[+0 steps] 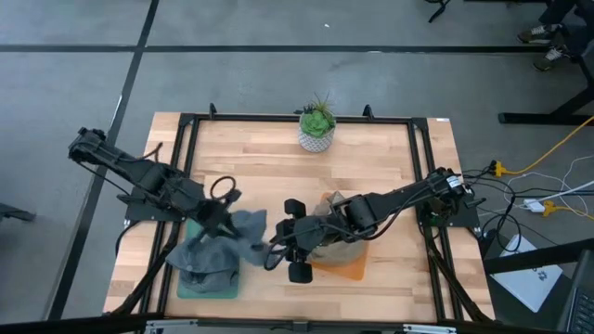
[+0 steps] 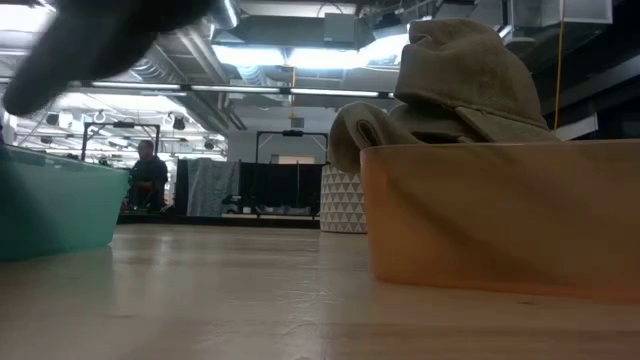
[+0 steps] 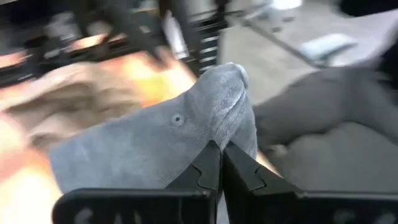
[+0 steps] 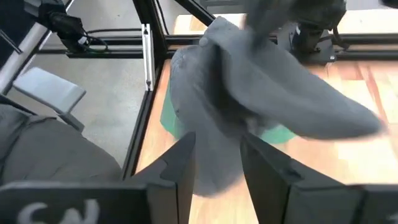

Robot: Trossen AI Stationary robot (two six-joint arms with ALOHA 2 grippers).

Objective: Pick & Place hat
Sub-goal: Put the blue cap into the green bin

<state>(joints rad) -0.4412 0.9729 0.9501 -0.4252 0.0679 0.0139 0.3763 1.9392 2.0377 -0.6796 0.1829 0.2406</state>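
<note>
The left pincer (image 1: 225, 221) is closed tight on a fold of the gray hat (image 1: 243, 225), its two fingers (image 3: 208, 168) pressed together with the cloth bunched between them in the left wrist view. The hat hangs lifted from that grip, spreading away from the pincer toward the right arm. Just below the left pincer sits the green tray (image 1: 208, 283); the lifted hat hangs in the air above it.

The right pincer (image 1: 277, 252) reaches in from the other side, its fingers spread apart with a clear gap between them, nothing gripped. In the right wrist view the gray hat (image 4: 261, 106) hangs straight ahead of that gap, over the green tray (image 4: 168, 118).

Behind the right pincer, under its arm, the orange tray (image 1: 345, 268) holds a tan hat (image 1: 336, 221). Farther off on the counter (image 1: 390, 176) stands a potted plant (image 1: 317, 127).
</note>
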